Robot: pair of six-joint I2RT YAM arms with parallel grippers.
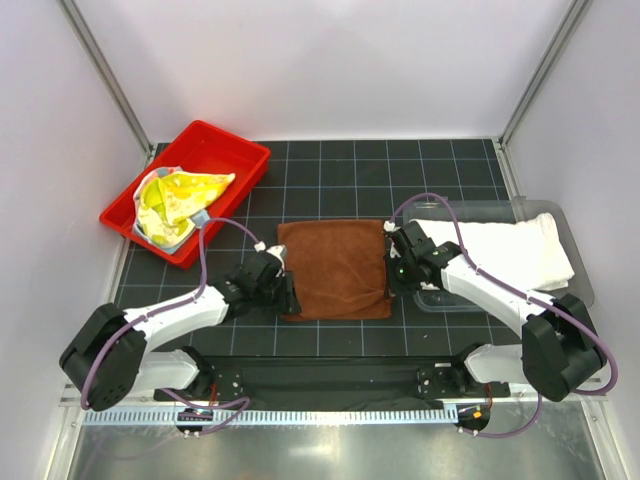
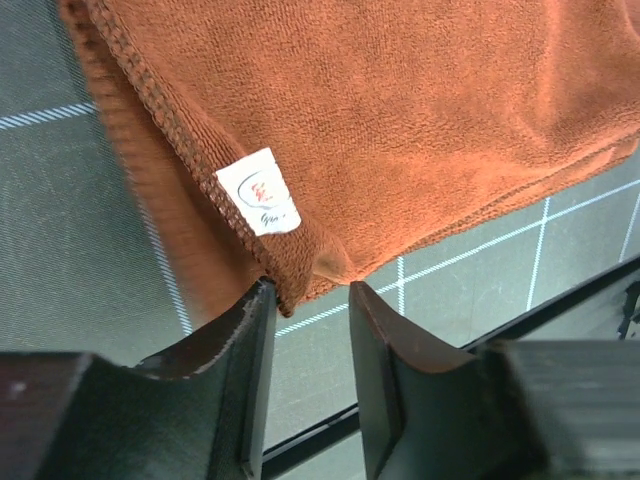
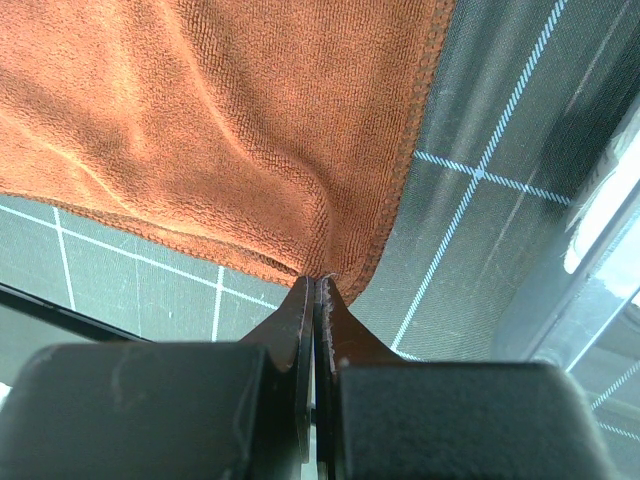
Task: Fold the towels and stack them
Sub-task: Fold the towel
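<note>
Enclosed at the back and on both sides by plain white wall panels (image 1: 330,60), joined at the rear corners by two slanted metal posts (image 1: 108,75). Floored with a black tabletop mat (image 1: 330,170) ruled in a thin white square grid. Bounded along the near edge by a pale toothed strip (image 1: 300,415) and, nearer still, a sheet of brushed metal (image 1: 330,455). Lit evenly and softly.

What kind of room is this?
Probably a robot test booth in a lab: plain white walls, a black gridded mat, and two white robot arms bolted at its near edge, handling a brown terry towel.
</note>
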